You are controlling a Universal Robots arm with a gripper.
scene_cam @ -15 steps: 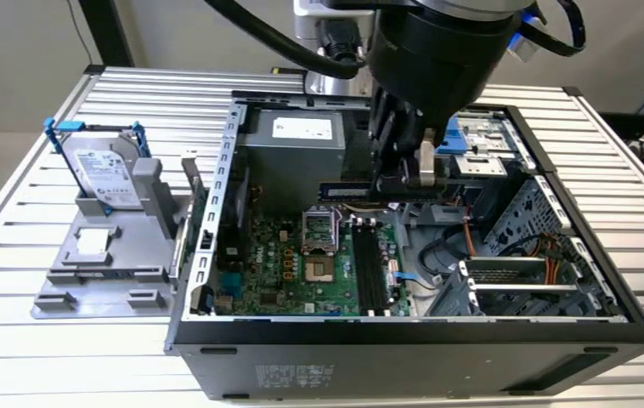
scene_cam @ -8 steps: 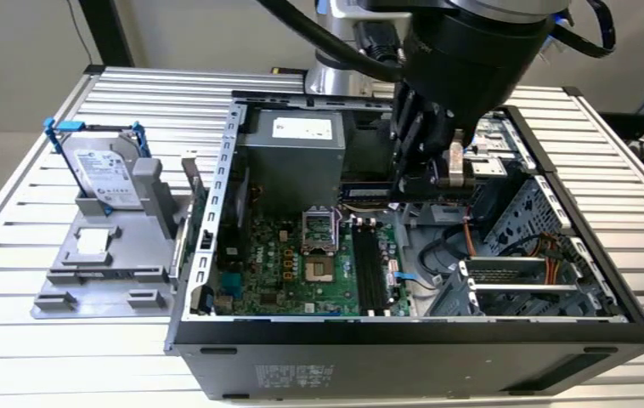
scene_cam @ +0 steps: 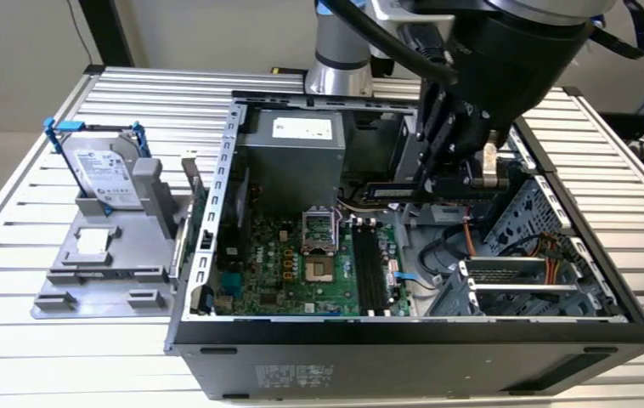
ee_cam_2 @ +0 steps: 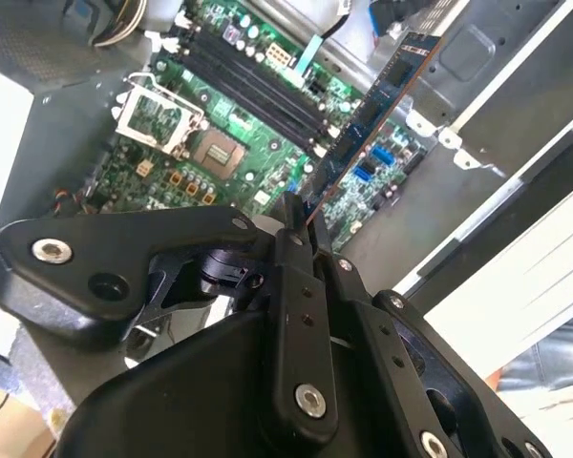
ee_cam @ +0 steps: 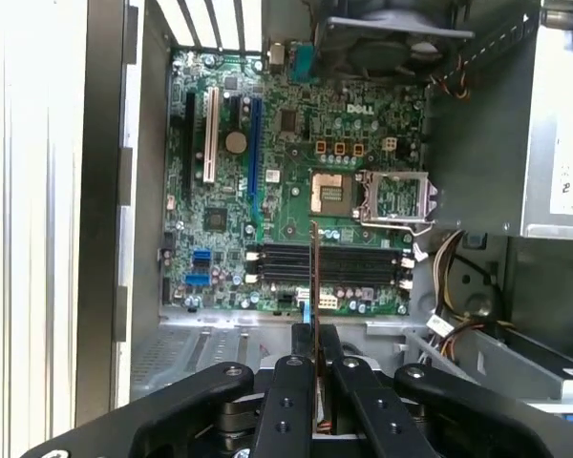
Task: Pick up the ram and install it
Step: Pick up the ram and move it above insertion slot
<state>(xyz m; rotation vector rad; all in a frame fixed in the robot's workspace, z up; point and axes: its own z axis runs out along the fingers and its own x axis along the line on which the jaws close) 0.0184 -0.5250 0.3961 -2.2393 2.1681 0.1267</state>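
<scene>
My gripper (scene_cam: 441, 189) hangs over the open computer case (scene_cam: 413, 327), shut on the ram (scene_cam: 393, 189). In the exterior view the ram sticks out level from the fingers, above the motherboard (scene_cam: 288, 272). In the second wrist view the ram (ee_cam_2: 372, 110) reaches out slantwise from the closed fingertips (ee_cam_2: 294, 239), chips and blue label showing. In the first wrist view the ram (ee_cam: 314, 272) appears edge-on, crossing over the black memory slots (ee_cam: 358, 265) below. Those long black slots (scene_cam: 370, 272) lie near the board's edge towards the exterior view's right.
A silver hard drive in a blue frame (scene_cam: 107, 174) stands on a grey fixture (scene_cam: 107, 255) to the exterior view's left of the case. Inside the case are the power supply (scene_cam: 294, 149), the CPU socket (scene_cam: 316, 225), a drive cage (scene_cam: 521, 285) and cables (scene_cam: 447, 255).
</scene>
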